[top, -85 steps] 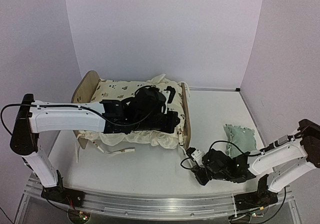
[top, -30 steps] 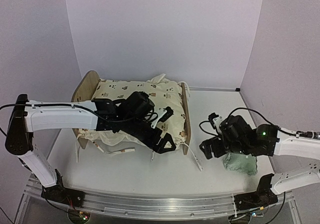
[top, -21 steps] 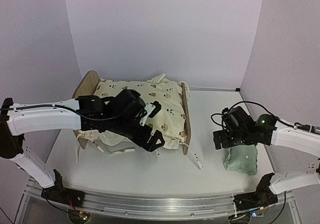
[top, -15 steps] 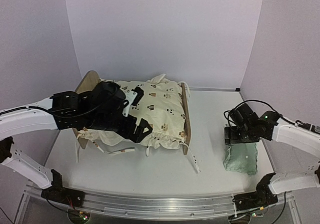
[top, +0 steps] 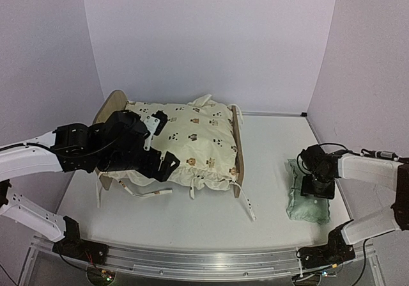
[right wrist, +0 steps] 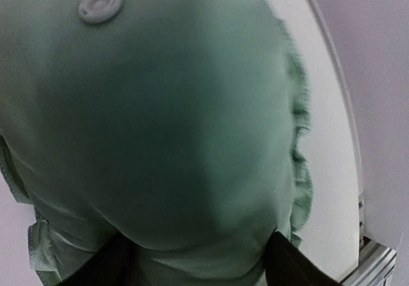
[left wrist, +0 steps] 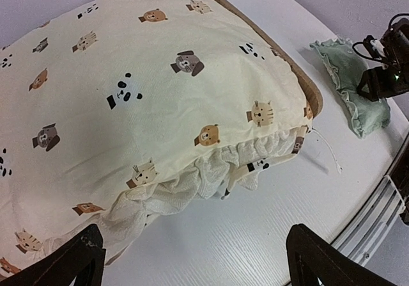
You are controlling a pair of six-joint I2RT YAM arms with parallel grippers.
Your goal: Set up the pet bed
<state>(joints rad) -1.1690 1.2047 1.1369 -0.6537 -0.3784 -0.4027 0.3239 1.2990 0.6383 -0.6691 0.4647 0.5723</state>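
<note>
Light-wood pet bed (top: 238,146), ahead of left claw (left wrist: 195,259): holds cream animal-print cushion (top: 198,139). Left claw: spread wide, empty. Right claw (right wrist: 198,263): astride mint green pillow (right wrist: 179,126) on table (top: 192,215), pressing it; grip cannot be told.

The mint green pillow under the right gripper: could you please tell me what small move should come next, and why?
Probably close the right gripper on the mint green pillow: its fingers straddle the middle, pressed into it, and the cushion already lies in the pet bed.

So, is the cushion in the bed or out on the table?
In: the cream cushion lies spread across the pet bed, frill overhanging its near edge.
</note>
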